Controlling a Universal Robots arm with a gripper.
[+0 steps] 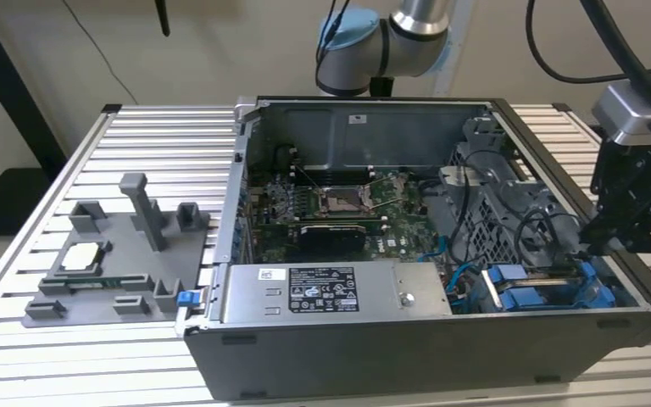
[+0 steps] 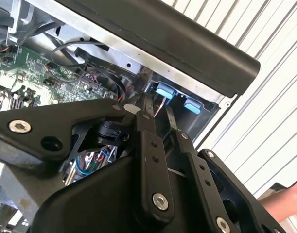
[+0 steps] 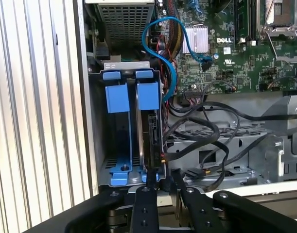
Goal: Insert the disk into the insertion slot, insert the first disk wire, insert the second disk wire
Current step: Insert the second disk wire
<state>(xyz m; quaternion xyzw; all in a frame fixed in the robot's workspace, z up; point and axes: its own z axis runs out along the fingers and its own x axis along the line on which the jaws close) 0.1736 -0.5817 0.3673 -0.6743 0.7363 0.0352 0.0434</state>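
Observation:
The disk (image 3: 149, 131) stands on edge in its blue carrier inside the insertion slot (image 3: 120, 145), a grey bay with blue tabs (image 2: 165, 91) at the case's corner. In the exterior view the bay (image 1: 542, 290) is at the case's front right. My gripper (image 3: 165, 175) hangs over the disk's end away from the tabs. Its two thin fingers stand open above the end of a black disk wire (image 3: 164, 158) that runs down beside the disk. The same open gripper appears in the second wrist view (image 2: 159, 112). In the exterior view the gripper (image 1: 592, 244) is just above the bay.
More black wires (image 3: 221, 145) loop over the perforated cage, and a blue cable (image 3: 160, 29) arcs past the motherboard (image 1: 325, 203). The power-supply box (image 1: 325, 291) fills the case's front. A grey fixture plate (image 1: 122, 254) lies on the exterior view's left. A person's hand (image 2: 284, 200) is nearby.

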